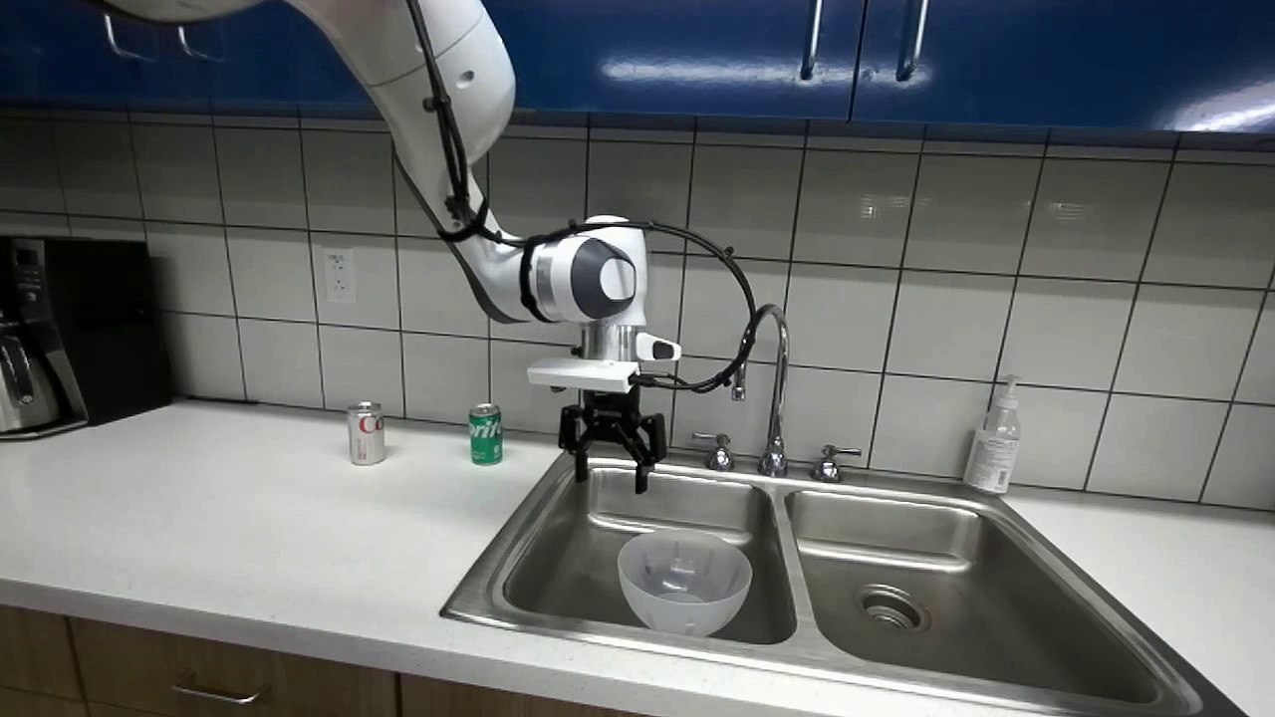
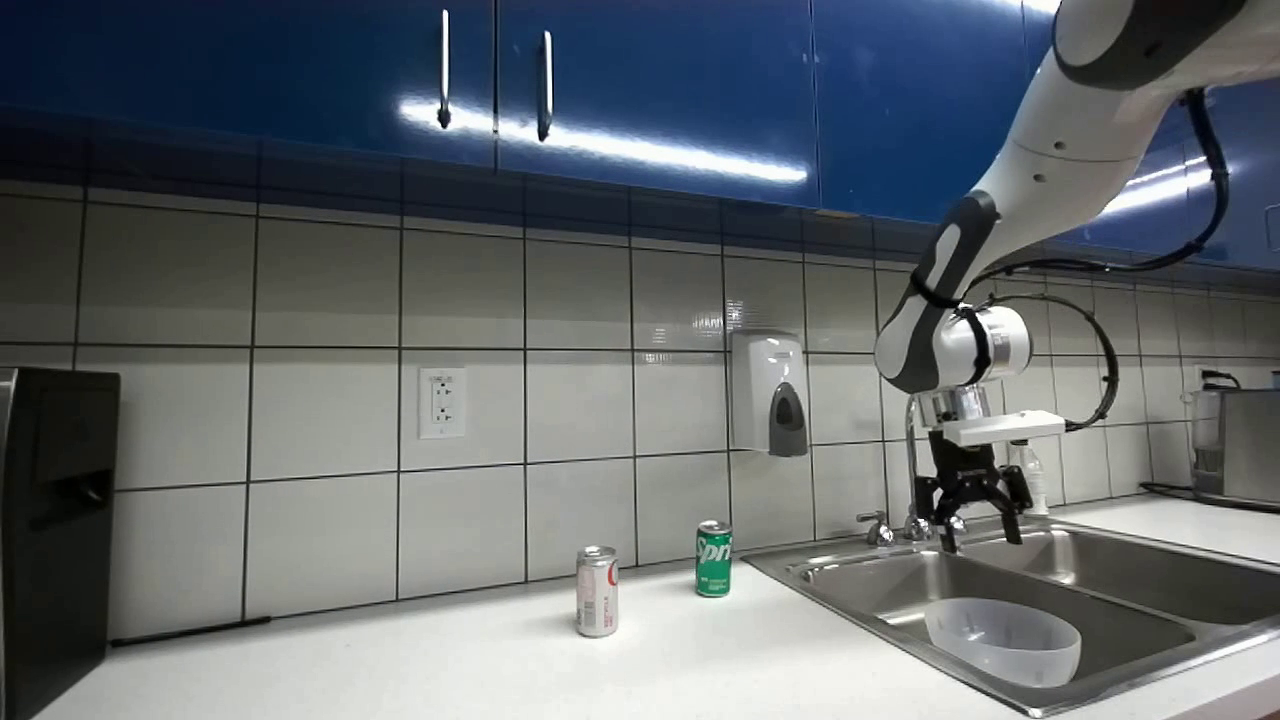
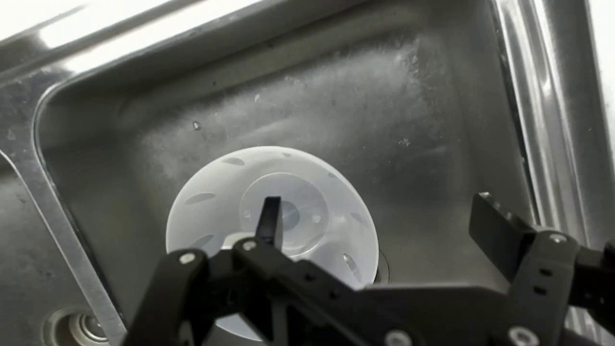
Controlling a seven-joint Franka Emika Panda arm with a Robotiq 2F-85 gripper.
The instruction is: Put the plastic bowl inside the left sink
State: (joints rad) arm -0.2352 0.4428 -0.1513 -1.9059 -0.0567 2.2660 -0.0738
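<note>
The left sink (image 1: 568,573) holds the round plastic bowl (image 1: 685,588), right way up. It lies lower than my pincer (image 1: 612,474), toward the front and the middle wall (image 1: 798,568). I think the job is not done yet. My pincer points down, its fingers (image 3: 499,235) wide apart, nothing between them.

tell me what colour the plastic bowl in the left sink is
The plastic bowl is translucent whitish; it shows best, unblocked, in an exterior view.

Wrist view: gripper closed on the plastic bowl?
No: the gripper is open, its fingers wide apart and not gripping the plastic bowl.
</note>
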